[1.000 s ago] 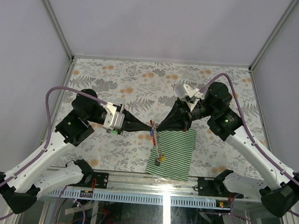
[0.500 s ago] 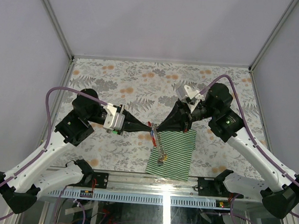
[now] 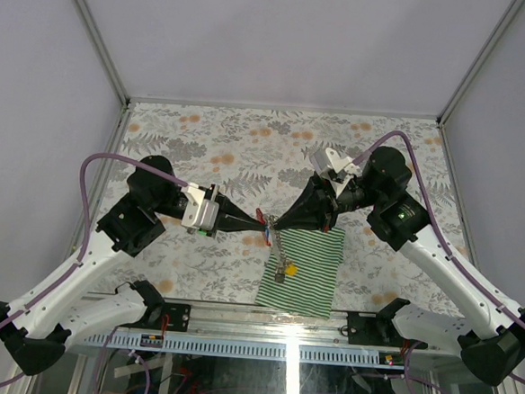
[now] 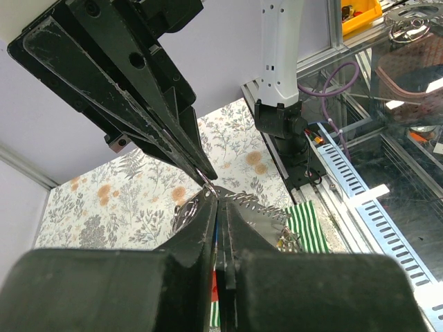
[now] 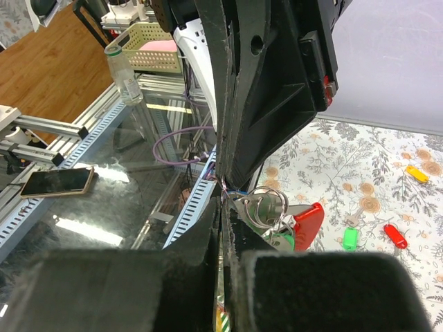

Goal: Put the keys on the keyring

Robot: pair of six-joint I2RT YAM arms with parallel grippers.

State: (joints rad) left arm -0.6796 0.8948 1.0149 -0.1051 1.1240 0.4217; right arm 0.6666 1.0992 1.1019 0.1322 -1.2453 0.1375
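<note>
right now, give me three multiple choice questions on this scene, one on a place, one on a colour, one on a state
1. Where do the left claw and right claw meet?
A. at the striped cloth's far left corner
B. at its near right corner
C. nowhere near it

2. In the right wrist view, what colour is the biggest tag hanging at the keyring?
A. red
B. white
C. purple

3. How are the claws?
A. both wide open
B. both shut on the keyring
C. only the left shut

Answers:
1 A, the top view shows the tips touching just past that corner.
2 A, the large tag beside the ring is red.
3 B, each wrist view shows the fingers pressed nearly together.
</note>
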